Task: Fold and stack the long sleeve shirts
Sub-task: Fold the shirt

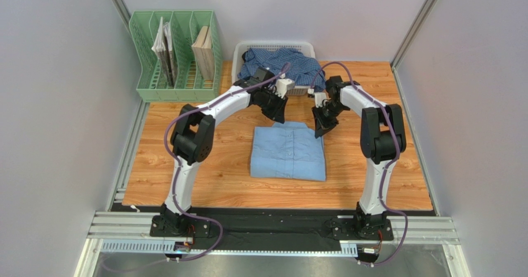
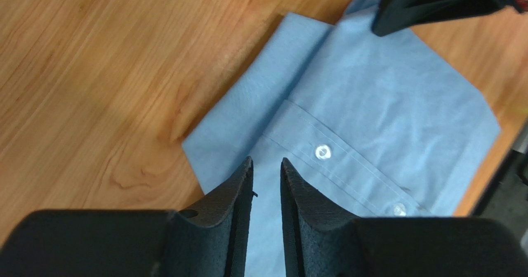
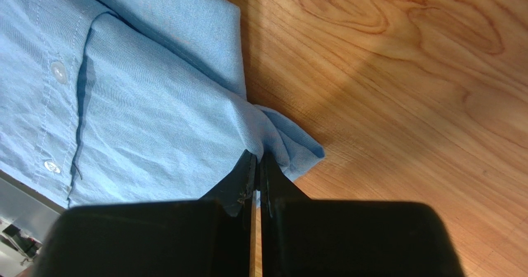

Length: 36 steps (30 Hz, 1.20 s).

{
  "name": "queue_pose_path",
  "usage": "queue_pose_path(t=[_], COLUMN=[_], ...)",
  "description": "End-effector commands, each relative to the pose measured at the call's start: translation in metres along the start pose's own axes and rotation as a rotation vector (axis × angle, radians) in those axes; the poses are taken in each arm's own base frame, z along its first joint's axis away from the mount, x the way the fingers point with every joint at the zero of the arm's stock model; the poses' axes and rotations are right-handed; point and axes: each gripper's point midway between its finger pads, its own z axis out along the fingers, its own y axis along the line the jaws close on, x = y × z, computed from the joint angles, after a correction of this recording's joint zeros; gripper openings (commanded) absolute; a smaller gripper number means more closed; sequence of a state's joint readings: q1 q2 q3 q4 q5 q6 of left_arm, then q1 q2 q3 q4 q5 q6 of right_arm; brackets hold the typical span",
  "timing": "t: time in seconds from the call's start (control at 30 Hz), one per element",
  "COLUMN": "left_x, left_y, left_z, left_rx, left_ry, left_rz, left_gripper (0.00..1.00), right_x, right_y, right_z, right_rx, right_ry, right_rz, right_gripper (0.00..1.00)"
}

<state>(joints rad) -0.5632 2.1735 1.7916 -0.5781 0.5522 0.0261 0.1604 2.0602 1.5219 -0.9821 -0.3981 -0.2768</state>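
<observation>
Two shirts are in view. A plain light sky-blue cloth shirt [image 1: 288,153] lies folded flat in the middle of the wooden table [image 1: 165,161]. A darker blue fine-checked cloth shirt [image 1: 282,60] sits crumpled in the white slotted plastic basket [image 1: 272,44] at the far edge. The left fingers [image 2: 238,187] stand a narrow gap apart above the folded shirt's far left part, holding nothing. The right fingers [image 3: 238,181] are pressed together, seemingly pinching its bunched far right corner.

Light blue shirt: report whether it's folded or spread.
Folded: the light blue shirt lies as a compact rectangle, placket up.
</observation>
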Motion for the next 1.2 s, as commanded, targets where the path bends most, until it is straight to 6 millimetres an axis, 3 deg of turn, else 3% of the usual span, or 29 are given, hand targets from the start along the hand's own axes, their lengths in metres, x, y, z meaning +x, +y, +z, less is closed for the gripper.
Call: queue_pose_path(t=[0.0, 0.13, 0.17, 0.27, 0.4, 0.57, 0.8, 1.0, 1.07, 1.17], left_x=[-0.013, 0.005, 0.003, 0.021, 0.035, 0.042, 0.044, 0.047, 0.042, 0.005], left_y=[0.027, 0.043, 0.048, 0.055, 0.055, 0.055, 0.054, 0.055, 0.054, 0.053], left_z=[0.01, 0.03, 0.03, 0.035, 0.039, 0.039, 0.04, 0.04, 0.038, 0.016], left_rx=[-0.156, -0.217, -0.242, -0.263, -0.249, -0.233, -0.223, -0.226, -0.212, -0.185], left_ry=[-0.004, 0.085, 0.089, 0.161, 0.212, 0.234, 0.242, 0.252, 0.237, 0.13], left_rz=[0.001, -0.015, -0.016, -0.03, -0.034, -0.021, -0.01, -0.007, -0.001, 0.018], left_gripper=[0.28, 0.23, 0.21, 0.16, 0.13, 0.11, 0.09, 0.07, 0.12, 0.33], right_x=[-0.01, -0.01, -0.01, -0.013, -0.026, -0.028, -0.027, -0.02, -0.023, -0.029], right_y=[0.001, 0.007, 0.009, 0.015, 0.015, 0.013, 0.006, -0.014, -0.007, 0.008], right_z=[-0.002, -0.003, -0.005, -0.013, -0.032, -0.039, -0.022, -0.004, -0.002, -0.003], right_rx=[-0.014, -0.037, -0.041, -0.061, -0.088, -0.124, -0.15, -0.073, -0.113, -0.142], right_ry=[-0.048, -0.057, -0.059, -0.091, -0.194, -0.244, -0.229, -0.221, -0.219, -0.223], right_rz=[0.005, 0.011, 0.014, 0.018, 0.068, 0.132, 0.21, 0.273, 0.299, 0.287], right_gripper=[0.0, 0.0, 0.0, 0.0, 0.0, 0.0, 0.0, 0.0, 0.0, 0.03])
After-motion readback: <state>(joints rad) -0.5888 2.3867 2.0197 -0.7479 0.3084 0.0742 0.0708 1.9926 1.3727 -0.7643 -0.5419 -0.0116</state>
